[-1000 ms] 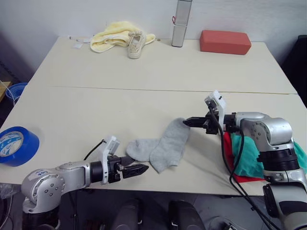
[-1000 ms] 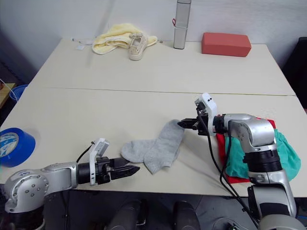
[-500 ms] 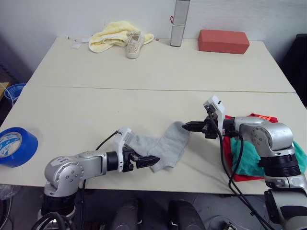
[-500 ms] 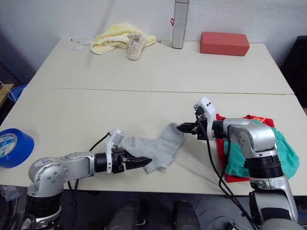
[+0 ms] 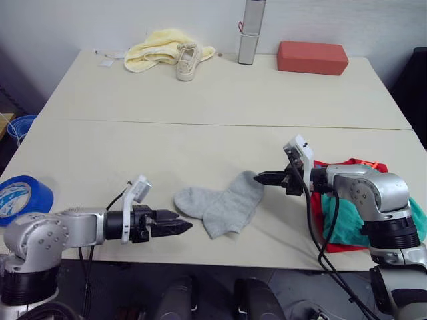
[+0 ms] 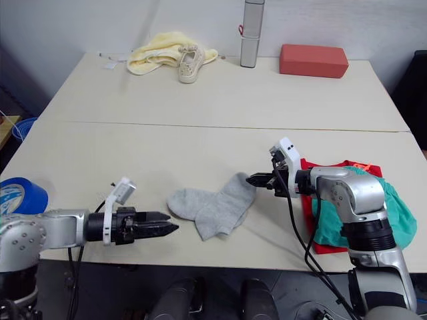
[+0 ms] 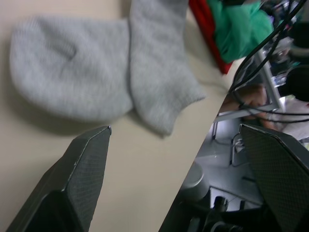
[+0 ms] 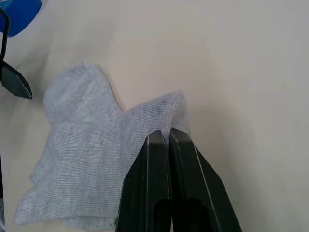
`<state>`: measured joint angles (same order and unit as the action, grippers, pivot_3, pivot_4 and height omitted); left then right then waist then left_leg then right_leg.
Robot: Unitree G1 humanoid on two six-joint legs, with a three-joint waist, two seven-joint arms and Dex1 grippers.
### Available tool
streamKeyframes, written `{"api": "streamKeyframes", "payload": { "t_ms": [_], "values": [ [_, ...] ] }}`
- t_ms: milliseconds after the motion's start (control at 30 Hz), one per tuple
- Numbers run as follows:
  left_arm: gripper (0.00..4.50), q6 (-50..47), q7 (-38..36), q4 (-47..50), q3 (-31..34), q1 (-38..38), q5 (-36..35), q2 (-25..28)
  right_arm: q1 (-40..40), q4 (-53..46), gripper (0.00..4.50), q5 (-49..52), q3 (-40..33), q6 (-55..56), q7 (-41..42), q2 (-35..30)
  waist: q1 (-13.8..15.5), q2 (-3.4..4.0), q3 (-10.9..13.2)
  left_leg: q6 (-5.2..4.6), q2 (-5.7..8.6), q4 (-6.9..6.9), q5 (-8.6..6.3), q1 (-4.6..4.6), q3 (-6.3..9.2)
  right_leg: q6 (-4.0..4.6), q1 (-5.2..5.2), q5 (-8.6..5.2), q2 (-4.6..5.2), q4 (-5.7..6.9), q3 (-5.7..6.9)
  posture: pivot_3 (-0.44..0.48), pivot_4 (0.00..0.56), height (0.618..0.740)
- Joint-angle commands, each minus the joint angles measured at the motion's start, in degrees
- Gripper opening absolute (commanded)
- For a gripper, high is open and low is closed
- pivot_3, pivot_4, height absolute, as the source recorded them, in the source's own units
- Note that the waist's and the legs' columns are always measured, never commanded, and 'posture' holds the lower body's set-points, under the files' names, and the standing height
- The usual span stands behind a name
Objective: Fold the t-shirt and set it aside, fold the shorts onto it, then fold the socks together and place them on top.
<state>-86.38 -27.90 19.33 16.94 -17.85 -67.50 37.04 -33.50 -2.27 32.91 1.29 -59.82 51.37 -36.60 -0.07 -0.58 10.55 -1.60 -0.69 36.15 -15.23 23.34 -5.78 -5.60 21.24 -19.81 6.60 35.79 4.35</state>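
The grey socks (image 5: 223, 203) lie overlapped near the tabletop's (image 5: 200, 143) front edge. The right claw (image 8: 168, 136), fingers pressed together, touches one sock's toe (whether fabric is pinched is hidden). The left claw (image 5: 181, 227) gapes empty nearby. The right arm hides much of the t-shirt (image 5: 343, 245) and shorts (image 5: 347, 223).

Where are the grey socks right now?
The socks lie flat on the near part of the table, between the two grippers: the left gripper is just short of them, and the right gripper is at their far end.
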Motion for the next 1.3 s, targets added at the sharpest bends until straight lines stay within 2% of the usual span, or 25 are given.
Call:
{"api": "streamKeyframes", "payload": {
  "t_ms": [33,167,367,467,800,900,1200,1300],
  "values": [
    [4.46,-3.5,3.6,-2.6,-1.3,-3.4,-1.3,-2.8,0.1,-2.4,0.00,1.1,-1.4,0.7,-0.2,0.0,-0.1,-0.02,0.0,-0.01,0.00,0.00,0.00,0.00,0.00,0.00,0.01,0.00,0.00,0.01,0.00,0.000,0.150,0.740],
    [4.46,-4.3,6.8,-5.2,-3.0,-6.6,1.0,-6.7,0.0,-2.4,0.00,1.1,-0.9,0.8,-0.2,0.1,-0.3,-0.13,0.1,-0.03,0.01,0.01,0.02,-0.01,-0.09,-0.01,0.04,0.00,-0.05,0.12,0.00,0.000,0.150,0.740],
    [4.46,-4.1,7.9,-7.8,-6.3,-9.1,4.3,-9.6,-0.4,-2.3,0.00,1.0,-0.7,1.0,-0.4,0.5,-0.1,-0.21,0.1,-0.04,0.00,0.03,0.14,-0.01,-0.15,-0.02,0.09,0.01,-0.08,0.17,-0.03,0.000,0.150,0.740],
    [4.46,-3.0,6.9,-7.9,-8.4,-9.4,6.2,-9.5,-0.4,-2.4,0.00,1.1,-0.7,0.9,-0.6,0.6,-0.1,-0.23,0.1,-0.04,0.00,0.03,0.14,0.00,-0.15,-0.03,0.09,0.01,-0.08,0.17,-0.03,0.000,0.150,0.740],
    [4.46,-3.2,7.2,-8.0,-11.5,-8.6,8.8,-14.1,-0.2,-2.8,0.00,1.5,-0.7,0.6,-1.0,1.0,0.1,-0.23,0.1,-0.02,0.00,0.05,0.15,-0.01,-0.16,-0.03,0.09,0.01,-0.08,0.18,-0.04,0.000,0.150,0.740],
    [3.85,-1.7,7.0,-7.8,-13.1,-8.1,10.9,-14.2,-0.1,-3.0,0.00,1.5,-0.8,0.5,-1.2,1.2,0.1,-0.24,0.1,-0.03,0.02,0.07,0.15,-0.01,-0.16,-0.04,0.06,0.02,-0.07,0.17,-0.04,0.000,0.150,0.740],
    [0.92,2.4,3.7,-7.5,-16.1,-7.0,14.6,-12.0,1.3,-4.6,0.00,2.3,-1.7,-0.2,-2.5,1.3,0.0,-0.25,0.1,-0.02,0.01,0.05,0.16,-0.01,-0.16,-0.04,0.08,0.02,-0.08,0.17,-0.05,0.000,0.150,0.740],
    [0.01,3.3,0.7,-6.5,-14.3,-7.0,13.1,-10.2,2.2,-6.1,0.00,3.4,-2.7,-1.1,-2.6,0.4,0.0,-0.25,0.1,-0.02,0.01,0.05,0.16,-0.01,-0.17,-0.04,0.09,0.02,-0.08,0.17,-0.05,0.000,0.150,0.740]
  ]
}}
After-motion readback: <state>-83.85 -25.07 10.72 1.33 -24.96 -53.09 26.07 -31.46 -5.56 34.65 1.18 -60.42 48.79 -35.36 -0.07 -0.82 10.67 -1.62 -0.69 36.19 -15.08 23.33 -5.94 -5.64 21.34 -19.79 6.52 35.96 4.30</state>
